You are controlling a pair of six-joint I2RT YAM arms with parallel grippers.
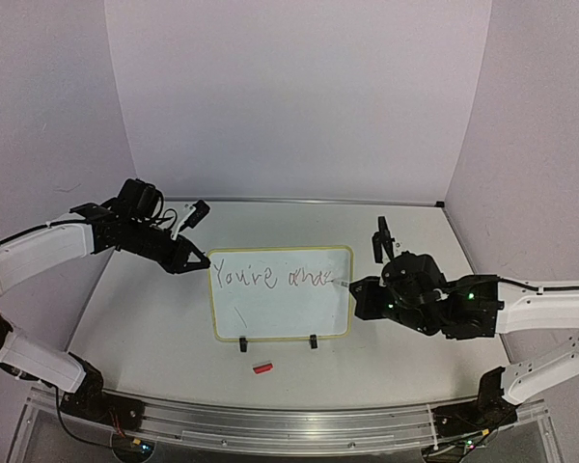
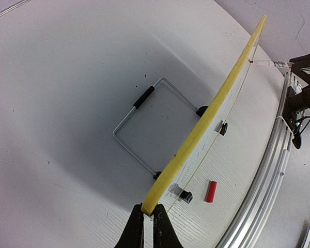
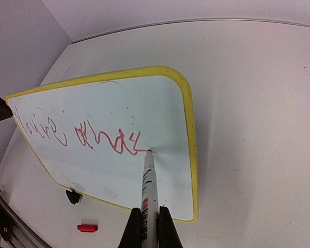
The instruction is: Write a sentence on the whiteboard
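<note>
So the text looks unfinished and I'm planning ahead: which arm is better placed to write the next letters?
Right. The right gripper holds the marker, its tip on the whiteboard where the sentence ends. The left gripper is shut on the board's yellow edge, steadying it.

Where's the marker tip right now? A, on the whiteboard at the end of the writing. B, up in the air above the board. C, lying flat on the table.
A: the marker in the right claw has its tip on the whiteboard where the red writing ends.
</note>
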